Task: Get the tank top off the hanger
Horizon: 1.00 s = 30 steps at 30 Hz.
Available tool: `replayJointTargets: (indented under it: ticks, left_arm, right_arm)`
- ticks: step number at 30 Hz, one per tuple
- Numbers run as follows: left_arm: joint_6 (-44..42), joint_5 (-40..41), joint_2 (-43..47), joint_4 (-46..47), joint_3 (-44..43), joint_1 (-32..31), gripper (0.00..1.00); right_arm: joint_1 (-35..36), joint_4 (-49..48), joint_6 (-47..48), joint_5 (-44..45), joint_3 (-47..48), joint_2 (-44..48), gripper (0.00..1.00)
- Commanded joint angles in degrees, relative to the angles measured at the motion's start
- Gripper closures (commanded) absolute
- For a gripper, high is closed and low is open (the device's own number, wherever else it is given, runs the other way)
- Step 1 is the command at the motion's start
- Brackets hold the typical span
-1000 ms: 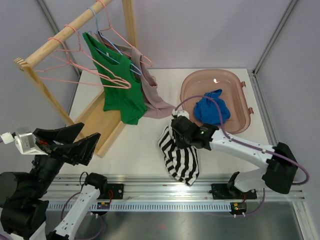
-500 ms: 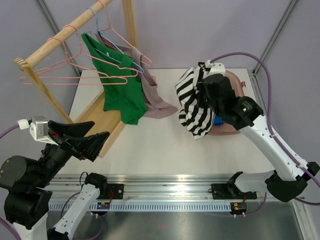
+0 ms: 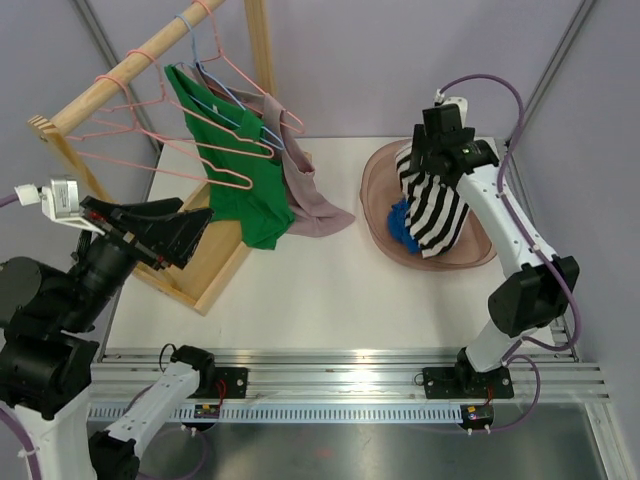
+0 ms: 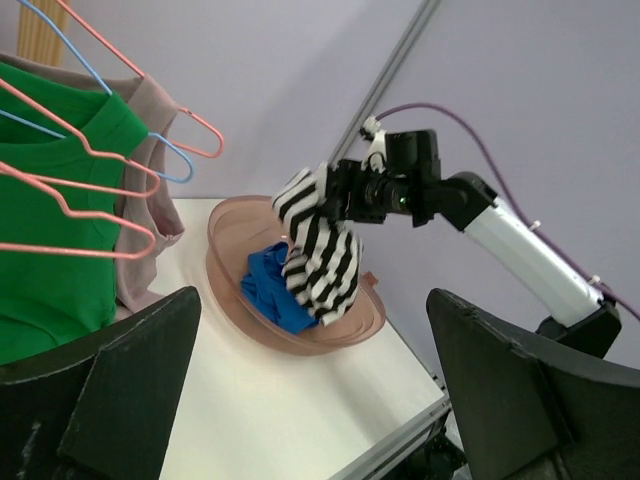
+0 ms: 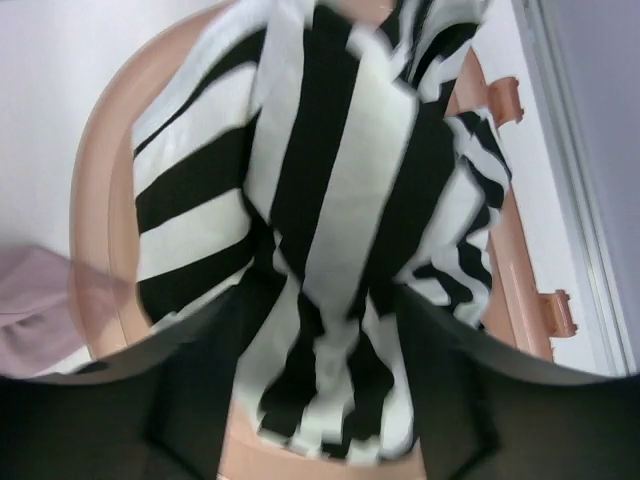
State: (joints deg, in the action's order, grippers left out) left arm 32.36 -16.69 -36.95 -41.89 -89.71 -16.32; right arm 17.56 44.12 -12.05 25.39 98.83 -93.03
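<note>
Risk of a sloppy drop: striped tank top (image 3: 432, 205), well apart from rack (image 3: 120, 70), being released from opening right jaws above pink tub (image 3: 383, 175) and blue cloth (image 3: 403, 224). If released off-centre, likely draped across rim, then sliding onto surface (image 3: 320, 290). Left jaws spread wide, empty.

Pale lilac walls (image 3: 400, 60) close in the back and both sides, with slim grey metal struts (image 3: 548, 70) slanting up the upper right and upper left corners. A white table (image 3: 300, 290) fills the centre, and a wooden rack (image 3: 110, 80) stands at its upper left. Along the lower edge an aluminium rail (image 3: 300, 372) catches a bright glare, above a dull grey metal surface (image 3: 340, 450). The light is soft and even.
</note>
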Motion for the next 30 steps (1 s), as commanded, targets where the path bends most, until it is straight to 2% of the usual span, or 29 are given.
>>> replayJointTargets:
  ticks: [1, 2, 7, 11, 14, 18, 20, 25, 27, 30]
  left_arm:
    - [1.2, 3.5, -5.8, 1.4, -4.5, 0.4, 0.01]
    - [1.2, 4.3, -7.1, 1.3, -5.3, 0.4, 0.01]
    - [1.0, 9.8, -12.8, 0.8, -10.4, 0.4, 0.01]
    - [0.8, 12.1, -18.7, -0.8, -16.4, 0.3, 0.01]
    - [0.7, 14.0, -23.3, -1.2, -20.7, 0.1, 0.01]
    - [0.2, 19.0, -28.9, -1.9, -27.6, -0.8, 0.01]
    - [0.1, 21.0, -32.6, -2.2, -29.9, -1.5, 0.02]
    - [-1.0, 32.8, -40.6, -5.0, -36.3, -5.5, 0.10]
    - [-1.6, 37.8, -43.1, -5.0, -36.6, -6.5, 0.13]
    - [-2.6, 40.4, -46.0, -4.0, -36.3, -6.5, 0.17]
  right_arm:
    - [-0.1, -1.1, 1.0, 0.6, 4.4, -2.7, 0.16]
    - [-0.2, -0.7, 0.5, 0.4, 4.1, -2.6, 0.01]
    - [-0.1, -0.6, -2.0, -3.2, 0.7, 2.9, 0.01]
    - [-0.2, -6.7, -5.7, -13.0, -11.0, 12.3, 0.01]
    - [-0.2, -10.9, -7.7, -25.2, -19.2, 20.2, 0.01]
    - [-0.2, -14.8, -11.1, -34.6, -27.8, 29.5, 0.01]
    - [-0.2, -15.5, -12.7, -37.4, -31.1, 34.0, 0.01]
    - [-0.2, -14.0, -14.0, -40.0, -35.1, 41.2, 0.03]
    - [-0.2, -12.3, -13.2, -40.7, -36.1, 43.0, 0.03]
    - [-0.2, -10.0, -12.2, -41.2, -36.9, 47.0, 0.03]
